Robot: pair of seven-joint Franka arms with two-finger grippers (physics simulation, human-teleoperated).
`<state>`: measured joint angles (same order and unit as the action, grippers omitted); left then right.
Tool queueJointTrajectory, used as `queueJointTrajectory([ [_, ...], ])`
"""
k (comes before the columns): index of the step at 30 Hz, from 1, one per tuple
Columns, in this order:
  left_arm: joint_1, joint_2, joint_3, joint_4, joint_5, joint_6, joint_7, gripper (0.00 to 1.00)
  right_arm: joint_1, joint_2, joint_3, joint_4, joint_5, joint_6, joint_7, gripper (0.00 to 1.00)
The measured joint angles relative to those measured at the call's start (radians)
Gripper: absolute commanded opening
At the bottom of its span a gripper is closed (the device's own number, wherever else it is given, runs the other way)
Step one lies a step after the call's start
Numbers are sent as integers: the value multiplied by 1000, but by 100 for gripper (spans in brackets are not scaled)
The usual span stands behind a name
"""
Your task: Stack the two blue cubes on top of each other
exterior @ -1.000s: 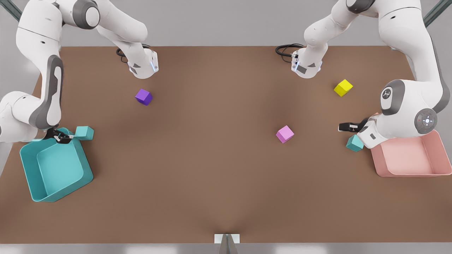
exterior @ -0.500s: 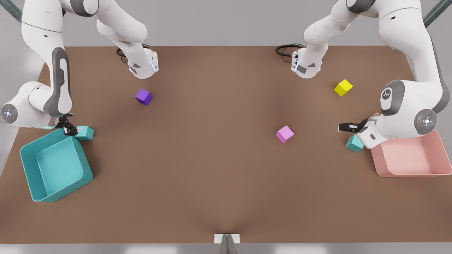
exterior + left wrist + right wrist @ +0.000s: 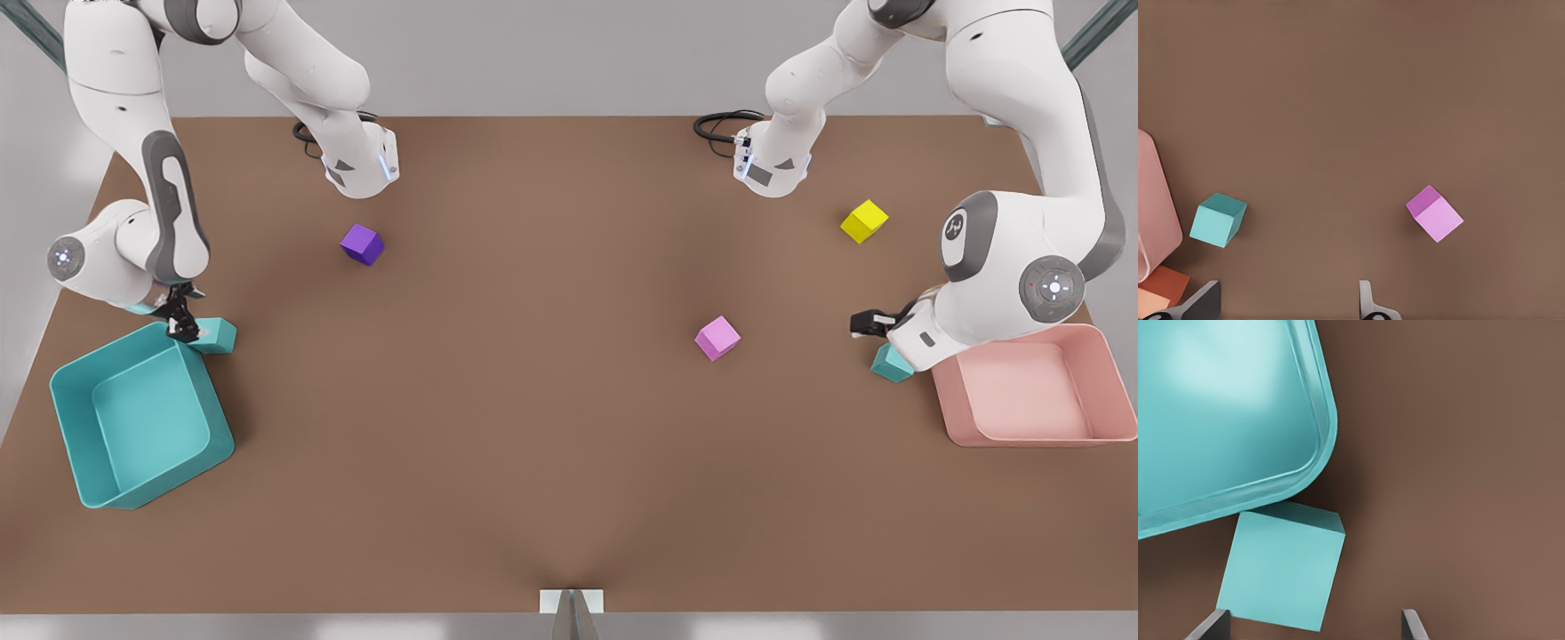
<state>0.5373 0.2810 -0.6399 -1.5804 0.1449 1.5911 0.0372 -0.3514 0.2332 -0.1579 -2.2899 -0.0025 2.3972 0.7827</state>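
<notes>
One blue cube (image 3: 218, 337) lies by the far corner of the teal bin (image 3: 133, 427) at the front view's left. My right gripper (image 3: 183, 324) hangs open just over that cube's bin-side edge. In the right wrist view this cube (image 3: 1281, 570) sits against the bin's corner, partly between the open fingers of the gripper (image 3: 1313, 623). The other blue cube (image 3: 888, 365) lies beside the pink bin (image 3: 1031, 391) at the front view's right, half covered by the left arm. My left gripper (image 3: 876, 322) is open just behind it; in the left wrist view the cube (image 3: 1218, 220) lies off to one side of the gripper (image 3: 1285, 303).
A purple cube (image 3: 362, 244), a pink cube (image 3: 717, 338) and a yellow cube (image 3: 864, 220) lie loose on the brown table (image 3: 533, 462). An orange block (image 3: 1161, 288) shows next to the pink bin (image 3: 1153, 207). The pink cube (image 3: 1435, 215) is ahead of the left gripper.
The right arm swung back off the teal bin, bringing its gripper onto the cube's edge. The left arm shifted slightly, covering more of its cube. The cubes stayed put.
</notes>
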Motion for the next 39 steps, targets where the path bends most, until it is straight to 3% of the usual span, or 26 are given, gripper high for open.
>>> queueJointTrajectory([
  [39, 0, 2, 1, -2, 1, 3, 0, 100, 2, 182, 6, 73, 98, 93, 92, 99],
])
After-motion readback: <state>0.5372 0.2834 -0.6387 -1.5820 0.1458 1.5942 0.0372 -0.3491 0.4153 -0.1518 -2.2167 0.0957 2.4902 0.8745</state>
